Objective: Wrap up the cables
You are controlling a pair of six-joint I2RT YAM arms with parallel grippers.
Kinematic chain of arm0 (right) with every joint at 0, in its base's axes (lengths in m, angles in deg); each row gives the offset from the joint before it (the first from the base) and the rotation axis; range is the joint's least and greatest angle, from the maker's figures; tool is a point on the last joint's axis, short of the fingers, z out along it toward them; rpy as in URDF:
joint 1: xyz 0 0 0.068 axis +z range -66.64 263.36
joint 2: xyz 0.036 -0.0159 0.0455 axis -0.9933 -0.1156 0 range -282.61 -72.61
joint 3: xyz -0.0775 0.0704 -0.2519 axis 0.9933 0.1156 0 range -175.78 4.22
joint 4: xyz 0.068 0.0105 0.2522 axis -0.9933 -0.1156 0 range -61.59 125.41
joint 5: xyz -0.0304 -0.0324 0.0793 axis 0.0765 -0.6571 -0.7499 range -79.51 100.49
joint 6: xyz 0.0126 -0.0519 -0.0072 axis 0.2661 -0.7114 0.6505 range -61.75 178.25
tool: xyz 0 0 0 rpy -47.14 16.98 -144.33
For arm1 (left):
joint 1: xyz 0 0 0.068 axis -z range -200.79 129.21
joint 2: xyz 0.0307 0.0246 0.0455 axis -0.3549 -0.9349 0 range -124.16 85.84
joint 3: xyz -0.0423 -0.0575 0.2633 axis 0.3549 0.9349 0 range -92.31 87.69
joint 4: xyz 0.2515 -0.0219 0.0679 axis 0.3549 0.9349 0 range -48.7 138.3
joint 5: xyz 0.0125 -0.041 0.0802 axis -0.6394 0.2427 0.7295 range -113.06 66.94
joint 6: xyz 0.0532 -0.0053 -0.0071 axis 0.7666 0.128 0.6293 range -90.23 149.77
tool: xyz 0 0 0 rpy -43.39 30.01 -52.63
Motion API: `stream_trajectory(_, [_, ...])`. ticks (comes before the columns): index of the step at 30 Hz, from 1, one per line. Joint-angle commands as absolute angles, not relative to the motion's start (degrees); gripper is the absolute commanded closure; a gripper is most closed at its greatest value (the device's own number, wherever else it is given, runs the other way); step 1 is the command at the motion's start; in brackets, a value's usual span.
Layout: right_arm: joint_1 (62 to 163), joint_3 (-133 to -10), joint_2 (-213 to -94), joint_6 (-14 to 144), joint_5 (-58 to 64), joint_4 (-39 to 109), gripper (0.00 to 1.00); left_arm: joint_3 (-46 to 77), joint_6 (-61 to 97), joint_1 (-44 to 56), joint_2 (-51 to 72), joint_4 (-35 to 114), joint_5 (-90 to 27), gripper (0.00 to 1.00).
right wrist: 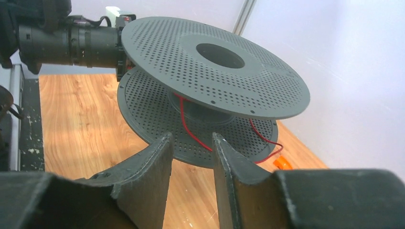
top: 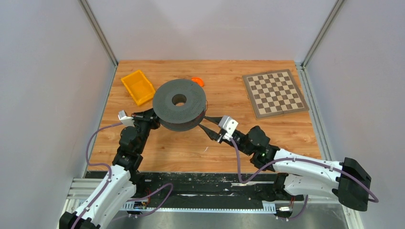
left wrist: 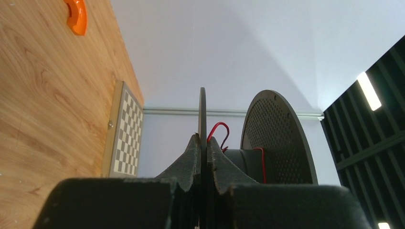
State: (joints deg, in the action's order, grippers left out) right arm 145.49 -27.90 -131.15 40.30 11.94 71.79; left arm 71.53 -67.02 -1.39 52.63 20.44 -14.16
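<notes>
While the left gripper point(left wrist: 202, 141) is clamping the thin edge of one flange of the dark grey perforated plastic spool point(top: 180, 102) and holding it tilted above the wooden table point(top: 286, 138), the right gripper point(right wrist: 192, 138) is moving with its fingers spread apart, just beside the spool's right rim. The thin red wire point(right wrist: 186, 121) is trailing in loose strands off the hub between the two flanges, one strand running down toward the right fingers, another reaching the lower flange's edge.
</notes>
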Motion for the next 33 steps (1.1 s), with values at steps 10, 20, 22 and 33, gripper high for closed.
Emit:
stream_trajectory(10, [145.5, -33.1, -138.3, 32.3, 7.9, 74.6, 0.64, 70.3, -70.0, -1.6, 53.6, 15.4, -14.4, 1.00])
stream_trajectory(20, [145.6, -36.1, -141.4, 33.6, 9.8, 71.4, 0.64, 70.2, -69.6, -1.6, 54.1, 16.2, -14.2, 1.00])
stream_trajectory(22, [145.5, -36.5, -141.8, 33.7, 9.6, 71.0, 0.64, 70.0, -69.5, -1.7, 54.1, 16.3, -14.3, 1.00])
stream_trajectory(33, [146.4, -39.6, -146.4, 32.3, 9.1, 70.7, 0.99, 69.3, -69.2, -1.6, 53.1, 16.6, -15.1, 1.00])
